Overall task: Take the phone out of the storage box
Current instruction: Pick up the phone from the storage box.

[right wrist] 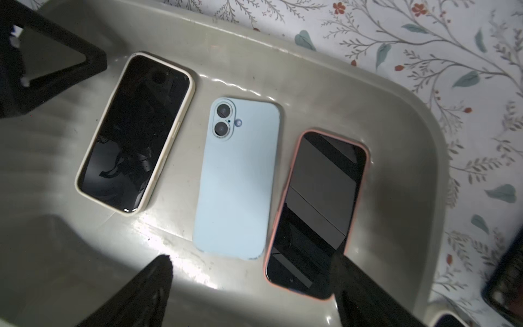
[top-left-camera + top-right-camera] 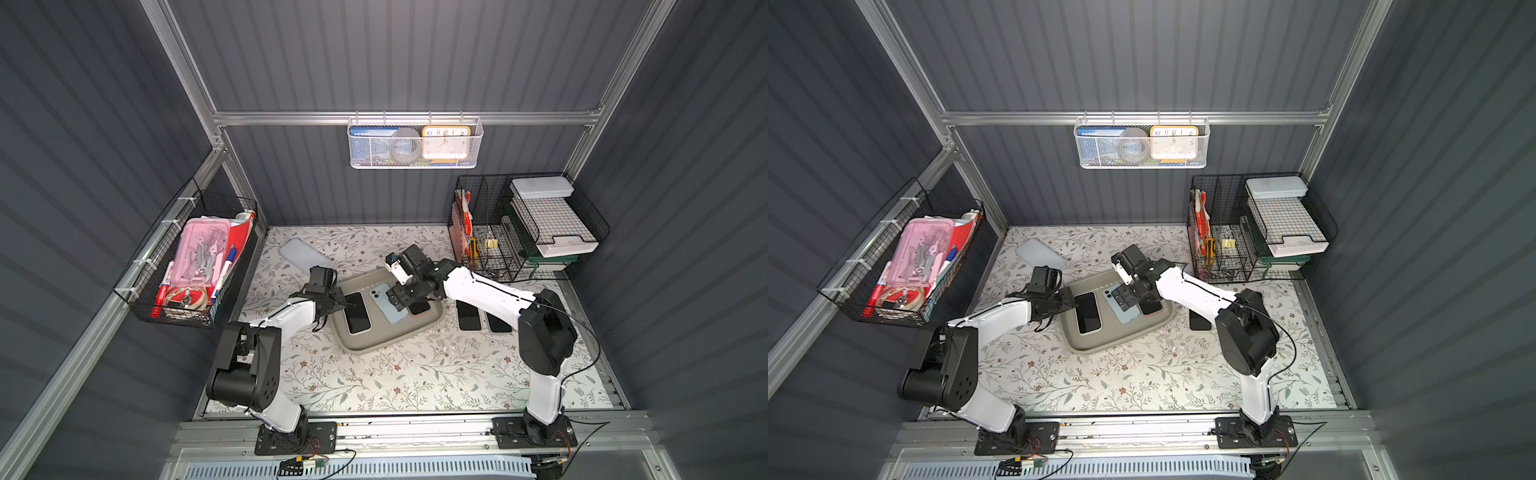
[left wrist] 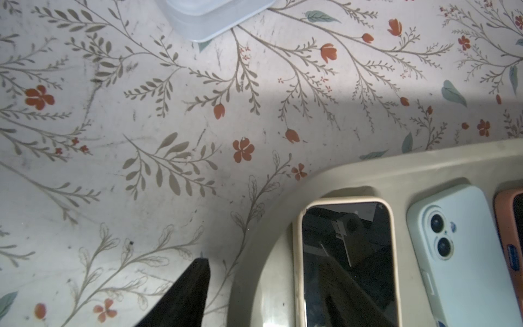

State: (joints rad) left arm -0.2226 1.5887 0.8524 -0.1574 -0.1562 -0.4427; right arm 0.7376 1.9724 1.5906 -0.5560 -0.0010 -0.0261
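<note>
1. Right gripper point(image 1: 252, 254) hovers, jaws spread, above pale blue rounded phone point(image 1: 237, 181).
2. That phone lies back-up inside shallow grey-beige plastic storage box point(image 1: 396, 158), mid-row.
3. Left gripper point(image 2: 337, 302) at its rim; grip unclear.

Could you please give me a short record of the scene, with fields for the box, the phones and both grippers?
storage box: grey-beige tray on the floral table
inside it: cream-cased phone, screen up; light blue phone, back up; pink-cased phone, screen up
outside it: two dark phones on the table
left gripper: jaws open, astride the box's rim beside the cream-cased phone
right gripper: jaws open above the light blue phone, holding nothing
</note>
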